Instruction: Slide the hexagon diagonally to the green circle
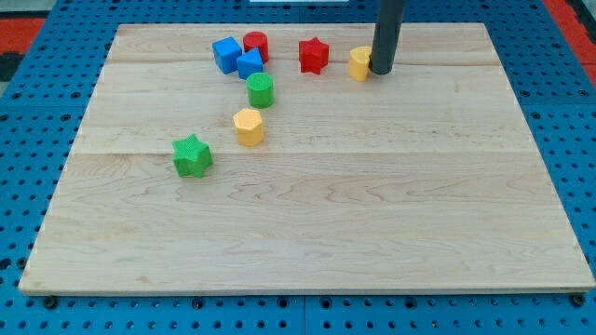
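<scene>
A yellow hexagon point(249, 126) lies left of the board's middle, just below and slightly left of the green circle point(260, 89), with a small gap between them. My tip point(383, 71) is down on the board near the view's top right. It is far to the right of both blocks. It touches the right side of a second yellow block point(358, 63), a heart.
A blue cube point(225, 52), another blue block point(250, 63) and a red circle point(256, 44) cluster above the green circle. A red star point(314, 54) lies left of my tip. A green star point(192, 154) sits lower left of the hexagon. The wooden board point(372, 205) ends in blue pegboard.
</scene>
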Tool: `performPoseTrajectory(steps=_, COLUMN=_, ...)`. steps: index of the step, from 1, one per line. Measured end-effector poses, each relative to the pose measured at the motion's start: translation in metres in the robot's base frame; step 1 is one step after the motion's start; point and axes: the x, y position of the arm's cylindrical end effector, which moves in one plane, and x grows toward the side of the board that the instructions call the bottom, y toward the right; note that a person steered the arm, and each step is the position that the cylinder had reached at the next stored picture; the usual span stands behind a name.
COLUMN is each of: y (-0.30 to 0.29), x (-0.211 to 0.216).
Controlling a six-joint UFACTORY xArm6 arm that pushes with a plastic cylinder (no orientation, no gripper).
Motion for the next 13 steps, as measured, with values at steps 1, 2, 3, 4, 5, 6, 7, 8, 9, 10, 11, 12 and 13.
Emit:
performPoseTrajectory(steps=1, y=0.042, x=-0.020)
performPoseTrajectory(steps=2, y=0.052, x=-0.023)
performPoseTrajectory(steps=3, y=0.052, x=-0.017)
performPoseTrajectory(steps=4, y=0.052, x=0.016)
performPoseTrajectory(steps=5, y=0.031, x=0.075)
performPoseTrajectory(steps=6, y=-0.013, x=0.132)
performPoseTrajectory(steps=7, y=-0.119, x=0.125)
performPoseTrajectory(steps=8, y=-0.201, x=0.117)
performPoseTrajectory(steps=9, y=-0.313, x=0.080)
performPoseTrajectory(steps=10, y=-0.344, x=0.060)
performPoseTrajectory(steps=11, y=-0.298, x=0.065)
performPoseTrajectory(steps=12, y=-0.410, x=0.031)
performPoseTrajectory(steps=13, y=-0.424, x=0.033)
